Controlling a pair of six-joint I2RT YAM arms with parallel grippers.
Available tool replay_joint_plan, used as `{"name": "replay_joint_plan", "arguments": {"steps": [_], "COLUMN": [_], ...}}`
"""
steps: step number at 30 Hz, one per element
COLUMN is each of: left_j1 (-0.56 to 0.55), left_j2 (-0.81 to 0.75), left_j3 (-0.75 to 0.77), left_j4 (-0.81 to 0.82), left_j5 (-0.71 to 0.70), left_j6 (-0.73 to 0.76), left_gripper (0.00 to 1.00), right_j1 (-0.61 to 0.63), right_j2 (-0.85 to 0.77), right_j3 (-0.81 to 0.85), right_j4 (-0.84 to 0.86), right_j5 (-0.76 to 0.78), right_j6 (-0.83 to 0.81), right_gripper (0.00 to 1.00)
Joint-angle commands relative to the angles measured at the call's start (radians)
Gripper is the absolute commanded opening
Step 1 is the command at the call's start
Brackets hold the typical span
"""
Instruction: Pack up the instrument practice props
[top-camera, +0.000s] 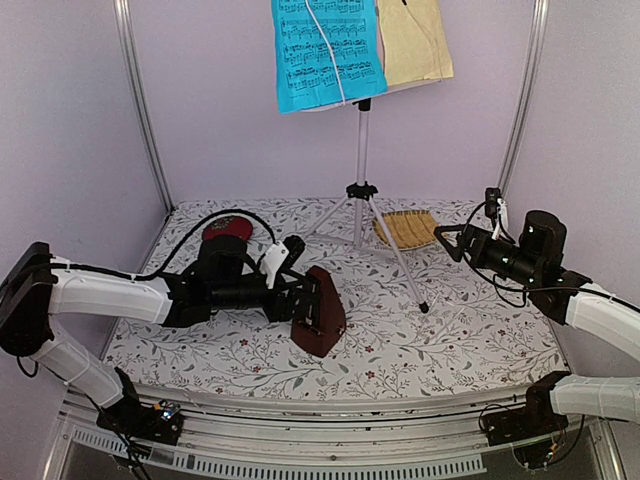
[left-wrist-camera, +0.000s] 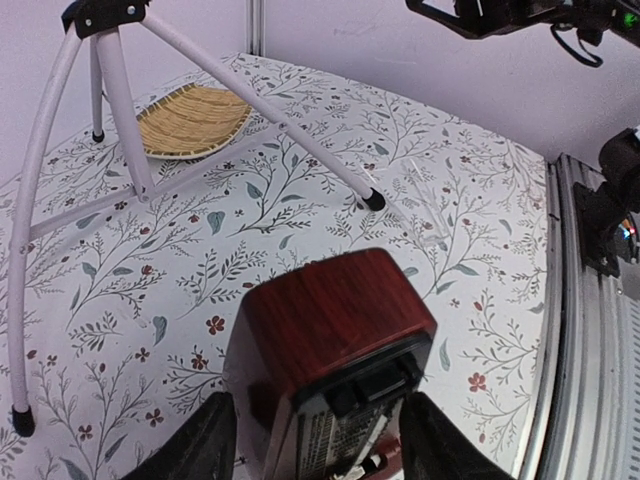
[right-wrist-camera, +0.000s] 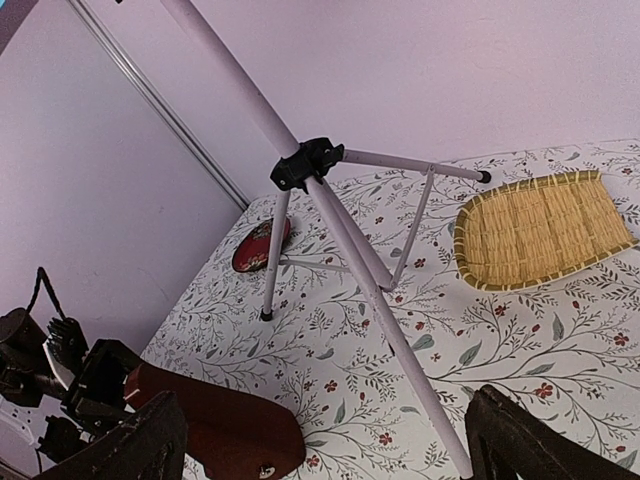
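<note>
The dark red-brown metronome (top-camera: 320, 310) (left-wrist-camera: 320, 320) (right-wrist-camera: 220, 430) is standing upright left of centre, its front turned toward my left gripper (top-camera: 298, 300) (left-wrist-camera: 320, 445). That gripper is part open around it, with a finger on each side of the upper part. The silver tripod music stand (top-camera: 362, 150) (left-wrist-camera: 280, 120) (right-wrist-camera: 310, 165) stands at the back centre. On its desk hang a blue music sheet (top-camera: 325, 50) and a pale-yellow one (top-camera: 415, 40). My right gripper (top-camera: 443, 243) (right-wrist-camera: 320, 445) is open and empty, just right of the stand's front leg.
A woven straw tray (top-camera: 408, 230) (left-wrist-camera: 190, 120) (right-wrist-camera: 540, 225) lies behind the stand's right leg. A red oval dish (top-camera: 228, 230) (right-wrist-camera: 258, 247) sits at the back left. Purple walls and metal posts enclose the flowered tabletop (top-camera: 450, 340).
</note>
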Motion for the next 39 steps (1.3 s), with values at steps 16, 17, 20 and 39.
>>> {"name": "replay_joint_plan", "arguments": {"steps": [16,17,20,39], "left_j1": [-0.01,-0.01,-0.01,0.006], "left_j2": [-0.002,-0.001,0.003,-0.032], "left_j3": [-0.027,-0.026,-0.023,-0.06], "left_j4": [0.009,0.006,0.002,0.04], "left_j5": [-0.039,-0.043,-0.036,-0.008], "left_j6": [0.015,0.018,0.022,0.019], "left_gripper": [0.87,0.87,0.86,0.6], "right_j1": [-0.002,-0.002,-0.002,-0.002], "right_j2": [0.002,0.002,0.006,0.028], "right_j3": [-0.018,-0.017,-0.015,-0.01], "right_j4": [0.047,0.049,0.052,0.067], "right_j5": [-0.02,-0.021,-0.024,-0.038], "right_j6": [0.007,0.008,0.006,0.011], "right_gripper": [0.99,0.99,0.99,0.99]}}
